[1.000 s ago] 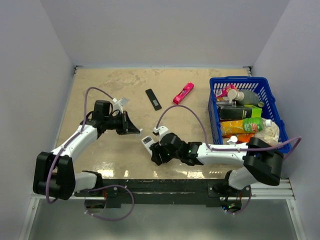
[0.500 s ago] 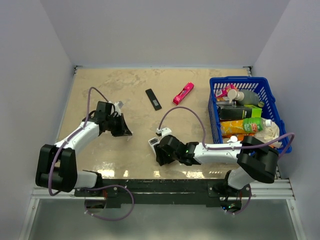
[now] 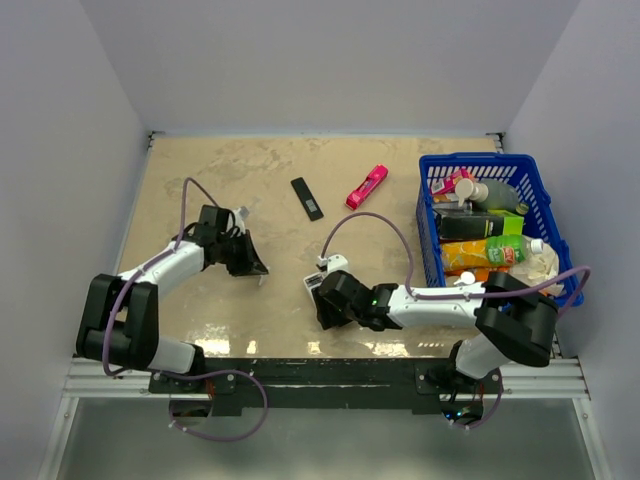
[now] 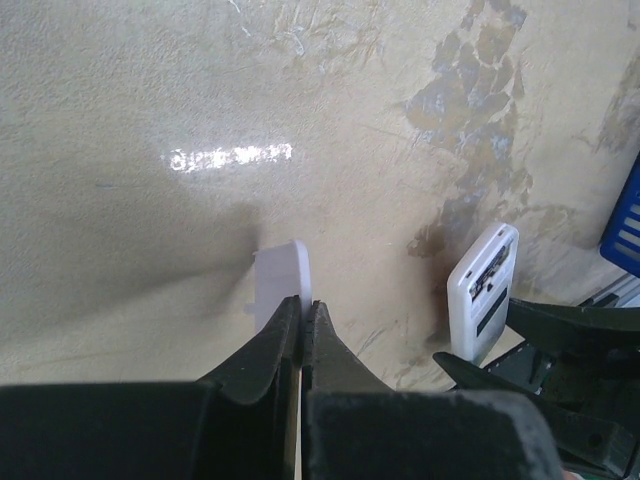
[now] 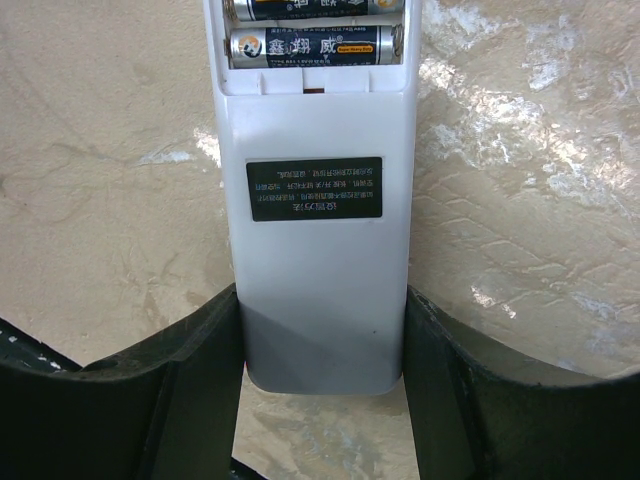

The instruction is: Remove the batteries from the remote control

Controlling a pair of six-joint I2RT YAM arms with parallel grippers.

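A white remote control (image 5: 312,200) lies back-up on the table with its battery bay uncovered. Two dark batteries (image 5: 315,45) with yellow print sit side by side in the bay. My right gripper (image 5: 322,300) is shut on the remote's lower end, one finger on each long side. In the top view that gripper (image 3: 322,300) is at front centre with the remote (image 3: 313,283). My left gripper (image 4: 303,305) is shut on a thin white cover (image 4: 283,280), held edge-on just above the table. The top view shows it (image 3: 255,265) left of the remote.
A flat black rectangular piece (image 3: 307,198) and a pink object (image 3: 367,186) lie further back on the table. A blue basket (image 3: 527,178) full of bottles and packets stands at the right. Grey walls close in the table on three sides.
The left gripper has drawn back and down towards the table with the white cover. The right gripper has shifted the remote slightly to the right.
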